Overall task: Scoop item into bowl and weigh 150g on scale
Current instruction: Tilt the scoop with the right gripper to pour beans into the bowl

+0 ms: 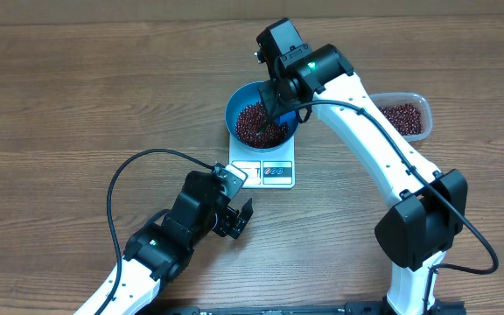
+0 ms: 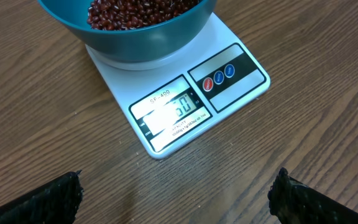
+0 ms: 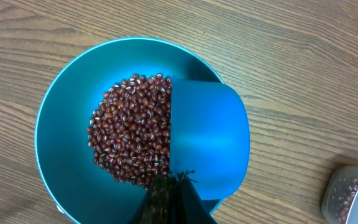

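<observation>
The blue bowl (image 1: 237, 101) stands on the white scale (image 1: 268, 171) and holds a heap of red-brown beans (image 1: 257, 128). My right gripper (image 1: 278, 107) hangs over the bowl, shut on a small blue scoop (image 3: 210, 143) whose cup sits over the bowl's right side. In the right wrist view the beans (image 3: 129, 137) lie left of the scoop, and my shut right gripper (image 3: 174, 185) hides its handle. My left gripper (image 1: 240, 219) is open above the table just in front of the scale (image 2: 241, 87), with nothing between its fingers (image 2: 50, 200). The lit display (image 2: 169, 112) is too glared to read.
A clear plastic tub (image 1: 404, 116) with more beans stands to the right of the bowl, behind the right arm; its corner shows in the right wrist view (image 3: 350, 193). The left arm's black cable (image 1: 129, 171) loops over the wooden table (image 1: 77, 96).
</observation>
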Controlling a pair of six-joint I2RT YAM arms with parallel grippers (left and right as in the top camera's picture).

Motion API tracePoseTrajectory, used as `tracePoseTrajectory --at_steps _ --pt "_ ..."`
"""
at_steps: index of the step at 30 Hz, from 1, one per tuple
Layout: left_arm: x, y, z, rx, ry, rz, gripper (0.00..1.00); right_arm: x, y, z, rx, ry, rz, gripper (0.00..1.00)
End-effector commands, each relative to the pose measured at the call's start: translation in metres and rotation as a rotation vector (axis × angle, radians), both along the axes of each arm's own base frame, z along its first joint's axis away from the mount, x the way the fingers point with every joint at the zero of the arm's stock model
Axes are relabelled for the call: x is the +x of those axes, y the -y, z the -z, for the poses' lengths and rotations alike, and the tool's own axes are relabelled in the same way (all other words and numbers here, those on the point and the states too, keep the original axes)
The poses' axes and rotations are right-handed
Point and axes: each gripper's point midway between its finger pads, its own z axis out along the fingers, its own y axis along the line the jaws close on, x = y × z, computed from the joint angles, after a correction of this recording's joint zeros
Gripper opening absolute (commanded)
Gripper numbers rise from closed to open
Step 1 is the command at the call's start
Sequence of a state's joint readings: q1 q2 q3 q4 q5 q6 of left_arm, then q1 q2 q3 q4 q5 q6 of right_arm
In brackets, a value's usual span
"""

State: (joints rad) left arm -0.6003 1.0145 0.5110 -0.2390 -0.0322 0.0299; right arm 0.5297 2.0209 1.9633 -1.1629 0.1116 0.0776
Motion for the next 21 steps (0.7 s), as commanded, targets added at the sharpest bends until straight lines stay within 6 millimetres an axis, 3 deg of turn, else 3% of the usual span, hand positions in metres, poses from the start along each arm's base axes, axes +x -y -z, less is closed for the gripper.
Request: tracePoseTrajectory --at_steps 1,14,21 --pt "-0.001 0.001 -0.001 -0.003 0.007 0.016 1.0 0.002 -0.004 -0.03 0.0 0.085 -0.007 0.04" --pt "-0.001 0.001 -0.001 -0.003 0.007 0.016 1.0 0.002 -0.004 -0.03 -0.015 0.094 0.0 0.04" --pt "-0.001 0.001 -0.001 -0.003 0.007 0.016 1.0 -0.004 -0.018 -0.029 0.068 0.05 -0.038 0.04"
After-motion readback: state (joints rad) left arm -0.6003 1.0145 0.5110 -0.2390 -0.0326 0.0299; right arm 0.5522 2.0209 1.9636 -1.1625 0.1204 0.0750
